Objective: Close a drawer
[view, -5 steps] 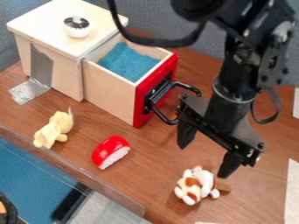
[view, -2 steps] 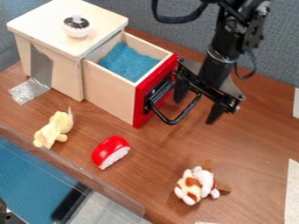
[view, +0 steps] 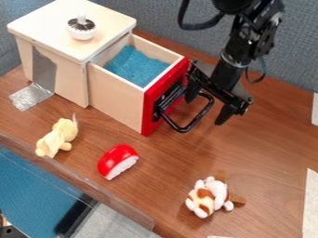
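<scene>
Red-fronted and pale-sided, the drawer (view: 115, 99) holds blue cloth (view: 136, 66) and juts from the wooden cabinet (view: 67, 79), its black handle (view: 184, 130) looping outward. It hasn't moved; the gripper (view: 207, 108), spread wide beside the handle, has moved away and down from near the spotted plush toy (view: 207, 196).

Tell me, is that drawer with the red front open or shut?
Open: the drawer sticks well out of the wooden cabinet, its red front standing away, with blue cloth visible inside.
</scene>
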`<state>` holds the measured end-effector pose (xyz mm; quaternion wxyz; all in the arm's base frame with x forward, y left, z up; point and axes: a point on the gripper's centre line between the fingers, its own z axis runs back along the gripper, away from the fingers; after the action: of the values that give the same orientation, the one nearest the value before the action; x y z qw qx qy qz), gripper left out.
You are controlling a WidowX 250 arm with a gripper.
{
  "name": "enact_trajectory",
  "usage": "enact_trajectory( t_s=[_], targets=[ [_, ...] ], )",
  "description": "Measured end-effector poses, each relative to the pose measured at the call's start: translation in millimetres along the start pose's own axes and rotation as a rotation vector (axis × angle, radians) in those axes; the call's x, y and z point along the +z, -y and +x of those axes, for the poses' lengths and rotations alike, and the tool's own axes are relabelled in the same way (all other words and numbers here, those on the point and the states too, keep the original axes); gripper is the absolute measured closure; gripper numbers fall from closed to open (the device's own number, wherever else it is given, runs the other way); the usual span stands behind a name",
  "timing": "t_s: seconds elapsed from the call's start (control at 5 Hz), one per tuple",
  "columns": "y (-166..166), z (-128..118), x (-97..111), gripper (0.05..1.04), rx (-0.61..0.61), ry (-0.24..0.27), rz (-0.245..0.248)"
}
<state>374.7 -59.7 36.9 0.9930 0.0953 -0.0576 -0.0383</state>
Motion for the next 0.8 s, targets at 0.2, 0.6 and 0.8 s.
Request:
enact_trajectory(
  t_s=[0.2, 0.6, 0.8],
  targets=[
    [2.4, 0.7, -7.5, 0.137, 0.011, -0.002, -0.004],
    [-1.2, 0.9, -8.0, 0.735, 0.033, -0.001, 0.02],
    [-9.2, 1.8, -9.8, 0.928, 0.056, 0.0, 0.025]
  ],
)
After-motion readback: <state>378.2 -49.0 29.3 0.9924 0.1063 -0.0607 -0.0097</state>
